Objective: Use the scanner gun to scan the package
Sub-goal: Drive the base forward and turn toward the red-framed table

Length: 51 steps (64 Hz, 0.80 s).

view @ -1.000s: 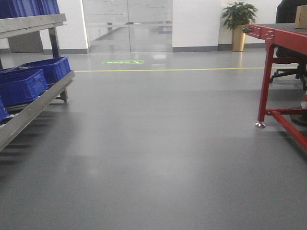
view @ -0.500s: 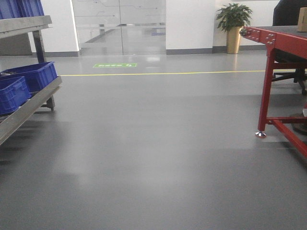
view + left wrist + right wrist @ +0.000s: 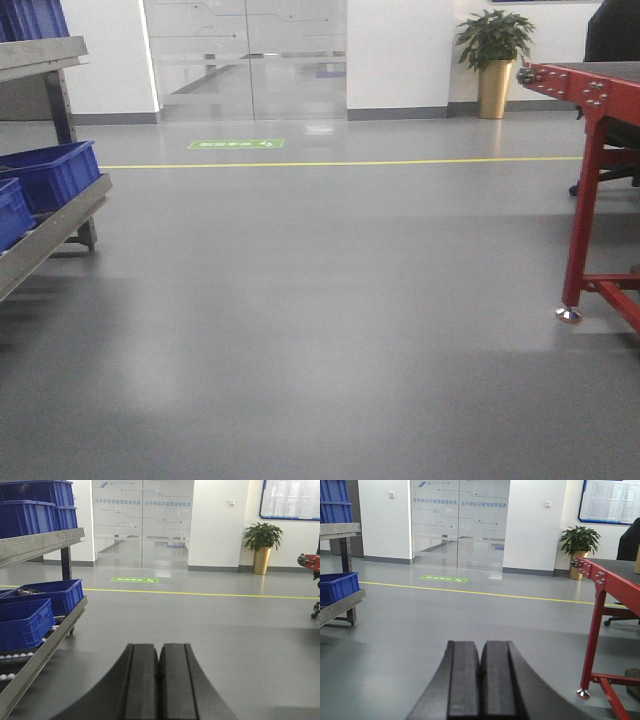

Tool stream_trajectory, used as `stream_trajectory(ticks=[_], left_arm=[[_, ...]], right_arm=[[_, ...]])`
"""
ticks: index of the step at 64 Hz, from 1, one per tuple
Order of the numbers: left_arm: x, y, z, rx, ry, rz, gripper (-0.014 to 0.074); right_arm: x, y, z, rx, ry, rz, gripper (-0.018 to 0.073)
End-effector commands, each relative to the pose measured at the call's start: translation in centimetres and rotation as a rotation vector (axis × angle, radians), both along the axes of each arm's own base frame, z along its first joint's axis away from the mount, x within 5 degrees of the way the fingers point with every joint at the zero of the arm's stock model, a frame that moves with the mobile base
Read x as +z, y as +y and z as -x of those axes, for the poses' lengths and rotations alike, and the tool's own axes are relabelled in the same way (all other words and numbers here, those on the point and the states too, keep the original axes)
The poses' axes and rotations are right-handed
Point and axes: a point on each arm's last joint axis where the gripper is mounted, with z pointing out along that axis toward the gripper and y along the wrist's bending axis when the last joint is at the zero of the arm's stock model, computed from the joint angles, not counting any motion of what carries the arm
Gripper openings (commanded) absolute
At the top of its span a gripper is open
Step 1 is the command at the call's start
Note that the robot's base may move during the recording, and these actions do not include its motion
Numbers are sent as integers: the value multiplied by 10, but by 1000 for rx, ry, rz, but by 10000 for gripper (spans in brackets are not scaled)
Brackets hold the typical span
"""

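We see both arms held low and level, reaching out over the grey floor (image 3: 320, 330). The left gripper (image 3: 158, 652) has its two black fingers pressed flat together with nothing between them. The right gripper (image 3: 481, 652) is the same, pads touching and gripping nothing.

Just left of the left gripper runs a sloped metal rack (image 3: 50, 647) carrying blue bins (image 3: 25, 625). Near the right gripper, on its right, stands a red table (image 3: 593, 630). Far ahead of both are frosted glass doors (image 3: 460, 525), a yellow floor line (image 3: 470, 593) and a potted plant (image 3: 578, 540). Only bare floor lies straight ahead of the fingers.

We cannot place the package or the scanner gun from these views. A tan sliver (image 3: 637, 560) on the table, far right of the right gripper, is too cropped to name, so we cannot tell which way either points.
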Motion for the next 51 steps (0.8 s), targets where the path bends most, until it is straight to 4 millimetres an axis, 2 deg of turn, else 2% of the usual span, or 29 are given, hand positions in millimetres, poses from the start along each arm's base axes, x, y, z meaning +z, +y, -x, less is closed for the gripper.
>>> stream_trajectory(ticks=[1, 51], left_arm=[[3, 0, 1, 1, -23, -4, -111], [3, 0, 1, 1, -23, -4, -111]], right_arm=[[1, 0, 0, -8, -19, -1, -169], [1, 0, 0, -8, -19, -1, -169]])
